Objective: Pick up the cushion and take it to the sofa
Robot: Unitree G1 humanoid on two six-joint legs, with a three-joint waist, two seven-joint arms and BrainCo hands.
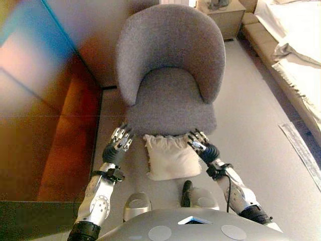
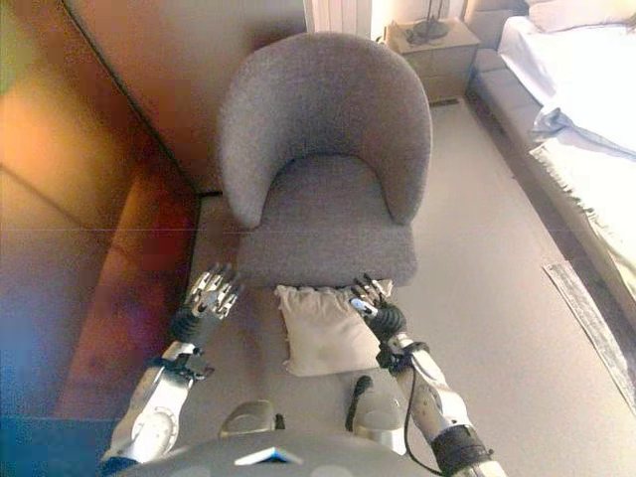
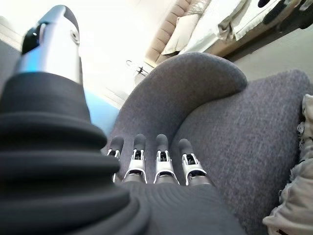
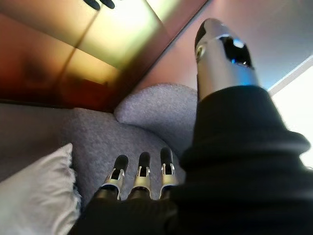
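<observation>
A cream cushion [image 1: 170, 156] lies on the carpet just in front of a grey tub armchair [image 1: 170, 75]. My left hand [image 1: 120, 143] is open, held to the left of the cushion and clear of it. My right hand [image 1: 199, 144] is open at the cushion's right upper corner, very close to it or touching. In the left wrist view the straight fingers [image 3: 161, 156] point at the armchair, with the cushion's edge [image 3: 293, 205] beside them. In the right wrist view the fingers [image 4: 142, 176] are straight, with the cushion [image 4: 39, 196] beside them.
A wooden wall panel [image 1: 45, 115] runs along the left. A bed [image 1: 296, 55] with white bedding stands at the right. A small nightstand [image 1: 220, 15] is behind the armchair. Grey carpet [image 1: 256, 150] lies open to the right of the cushion.
</observation>
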